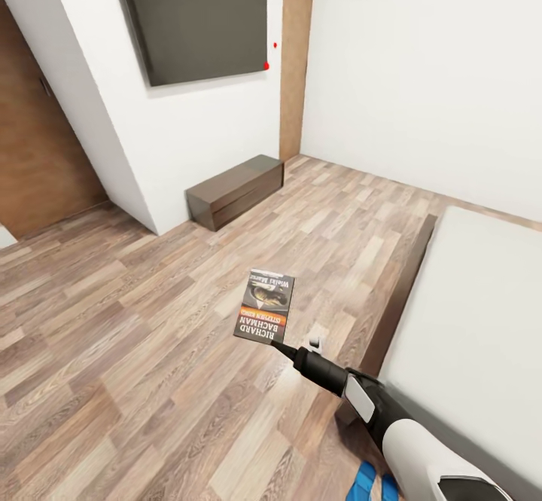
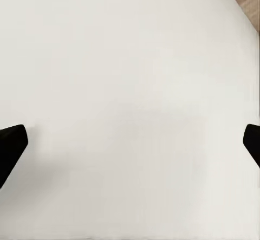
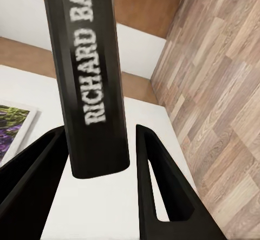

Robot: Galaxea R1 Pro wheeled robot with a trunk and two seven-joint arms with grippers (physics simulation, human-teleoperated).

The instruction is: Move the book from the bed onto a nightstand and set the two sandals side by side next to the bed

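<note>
Gripping book (image 1: 265, 307) by bottom edge only, right gripper (image 1: 280, 347) carries it over floor (image 1: 135, 350) beside bed (image 1: 467, 320); thin pinch risks slip, drop. Left gripper (image 2: 130, 142) open, empty.

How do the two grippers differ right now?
The right gripper is shut on the book, held over the wood floor beside the bed; the left gripper is open and holds nothing, its fingers spread wide before a plain pale surface. Both have black fingers.

From the head we look down over the floor (image 1: 150, 350); our right wrist camera sits close against the book (image 3: 89, 77), shared by both views.
</note>
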